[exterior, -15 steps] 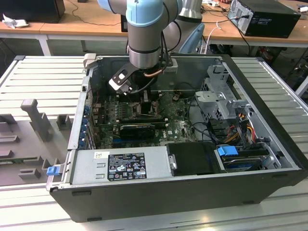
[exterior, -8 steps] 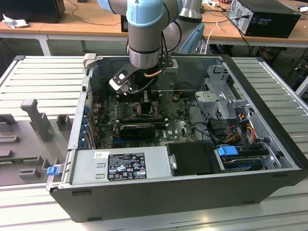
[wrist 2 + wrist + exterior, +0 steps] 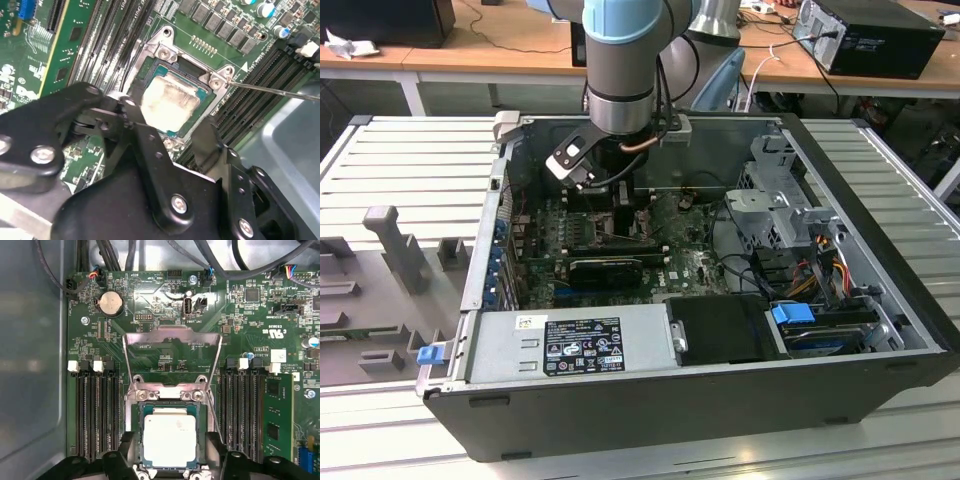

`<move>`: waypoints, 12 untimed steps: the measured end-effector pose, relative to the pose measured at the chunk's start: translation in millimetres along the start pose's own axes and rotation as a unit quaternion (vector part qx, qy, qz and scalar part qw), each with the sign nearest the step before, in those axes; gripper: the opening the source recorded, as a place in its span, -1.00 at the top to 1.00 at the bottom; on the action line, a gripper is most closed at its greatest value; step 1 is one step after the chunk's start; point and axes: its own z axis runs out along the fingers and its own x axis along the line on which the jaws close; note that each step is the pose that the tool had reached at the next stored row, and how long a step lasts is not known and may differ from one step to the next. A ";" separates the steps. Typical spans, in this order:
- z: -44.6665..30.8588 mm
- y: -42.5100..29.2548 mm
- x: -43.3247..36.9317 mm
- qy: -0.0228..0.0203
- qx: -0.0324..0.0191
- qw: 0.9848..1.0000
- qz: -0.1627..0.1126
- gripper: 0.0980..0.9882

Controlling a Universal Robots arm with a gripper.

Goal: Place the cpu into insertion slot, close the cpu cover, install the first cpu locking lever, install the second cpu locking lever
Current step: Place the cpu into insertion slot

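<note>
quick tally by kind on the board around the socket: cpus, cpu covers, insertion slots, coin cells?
cpu: 1
cpu cover: 1
insertion slot: 1
coin cell: 1
Total: 4

cpu top pale, matt, smeared — cpu cover bare silvery metal, dull sheen; memory slots black plastic.
</note>
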 end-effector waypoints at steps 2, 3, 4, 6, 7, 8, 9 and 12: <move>-2.6 0.1 0.1 0.000 0.000 1.000 0.000 0.05; -3.9 0.1 0.1 0.000 0.000 1.000 0.000 0.18; -4.4 0.1 0.1 0.000 0.000 1.000 0.000 0.32; -4.9 0.1 0.1 0.000 0.000 1.000 0.000 0.59; -5.4 0.2 0.1 0.000 0.000 1.000 0.000 0.73; -6.2 0.2 0.1 0.000 0.000 1.000 0.000 0.86; -7.0 0.2 0.2 0.000 0.000 1.000 0.000 0.98; -9.1 0.3 0.2 0.000 0.000 1.000 0.000 0.98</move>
